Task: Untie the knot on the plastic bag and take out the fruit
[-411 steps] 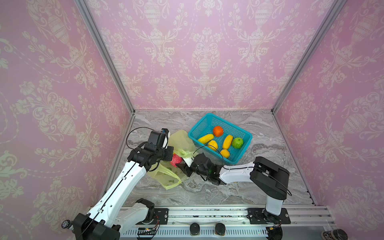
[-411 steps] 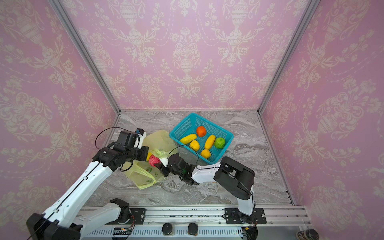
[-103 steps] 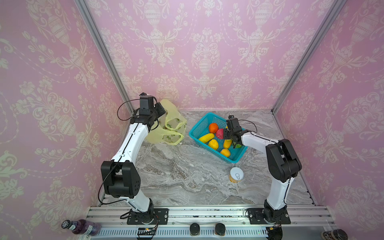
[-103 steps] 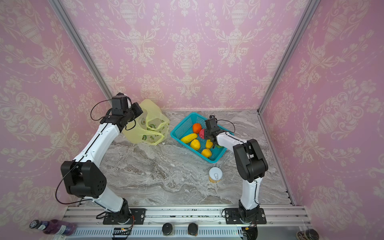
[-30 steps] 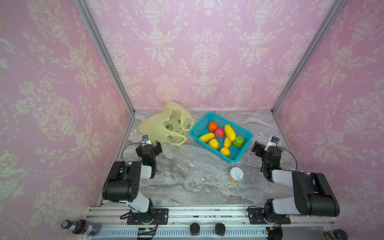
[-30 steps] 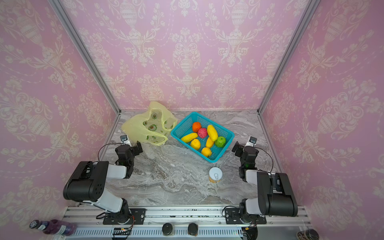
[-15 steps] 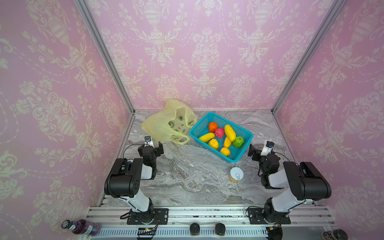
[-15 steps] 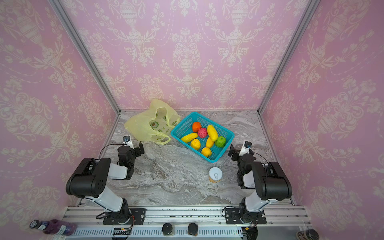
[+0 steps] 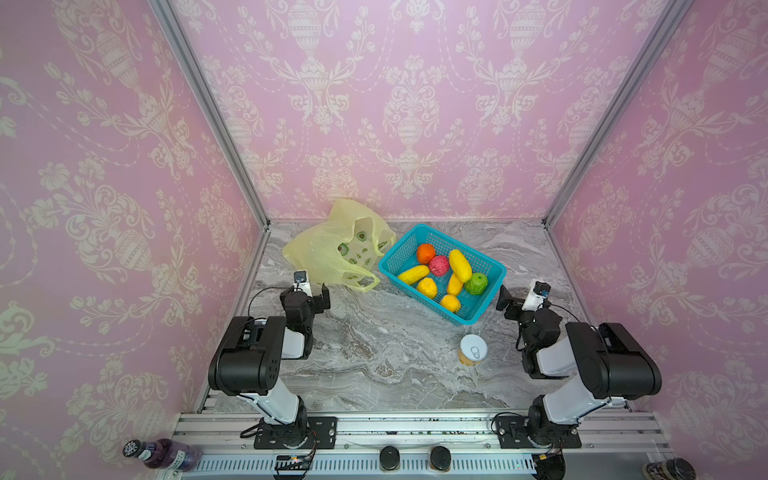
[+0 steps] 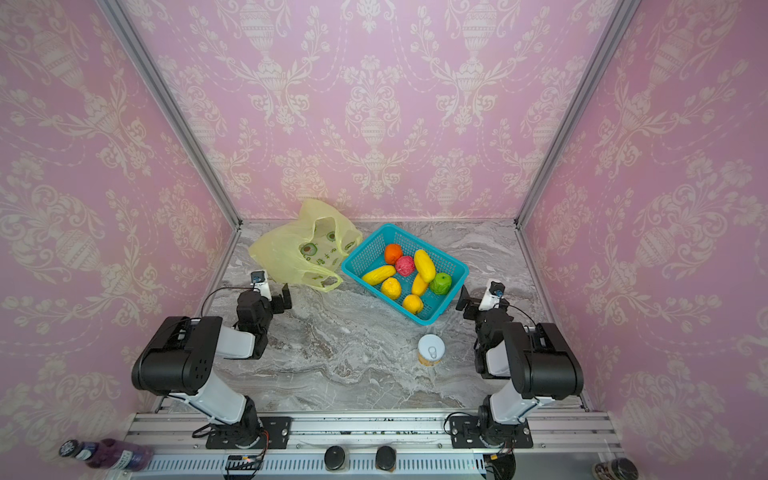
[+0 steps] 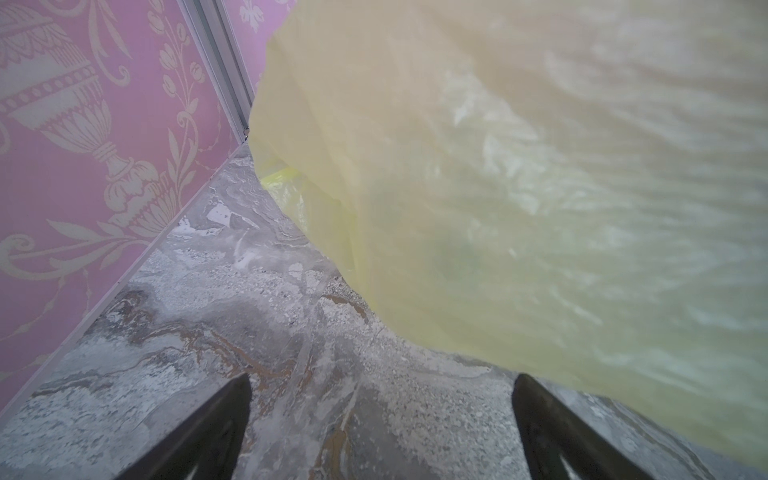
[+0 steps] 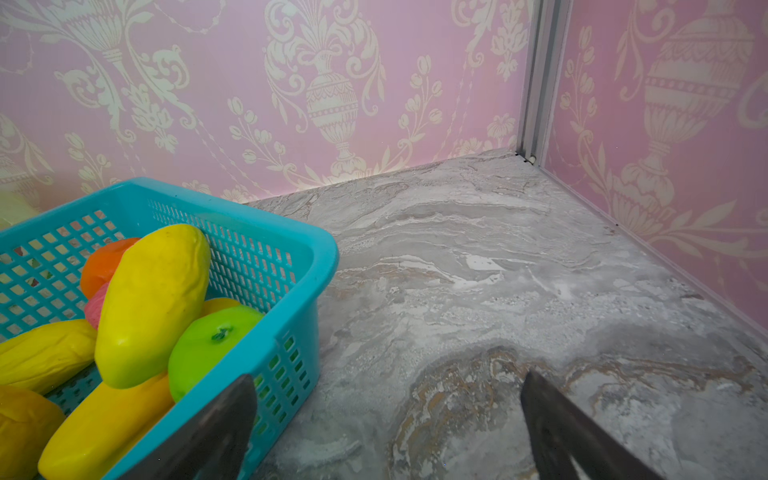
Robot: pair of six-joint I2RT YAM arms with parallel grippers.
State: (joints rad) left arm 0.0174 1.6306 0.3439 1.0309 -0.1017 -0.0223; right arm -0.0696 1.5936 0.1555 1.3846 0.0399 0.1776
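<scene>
Plastic bag (image 9: 328,249), pale yellow-green, limp, handle loops loose, just ahead of left claw (image 9: 312,296), gaping and empty. Fruit (image 9: 459,266), glossy yellow, orange, pink, green, heaped in teal basket (image 9: 400,254) beside right claw (image 9: 519,301), likewise spread wide, holding nothing.

Pink damask walls (image 9: 407,104), grey marble tabletop (image 9: 374,353)

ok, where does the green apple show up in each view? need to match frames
Top view: green apple right of centre, in the right corner of the teal basket.
Top view: same corner of the basket.
Left wrist: not in it; the plastic bag fills most of it.
Right wrist: apple in the basket corner nearest the camera.
Shared landmark: the teal basket.
</scene>
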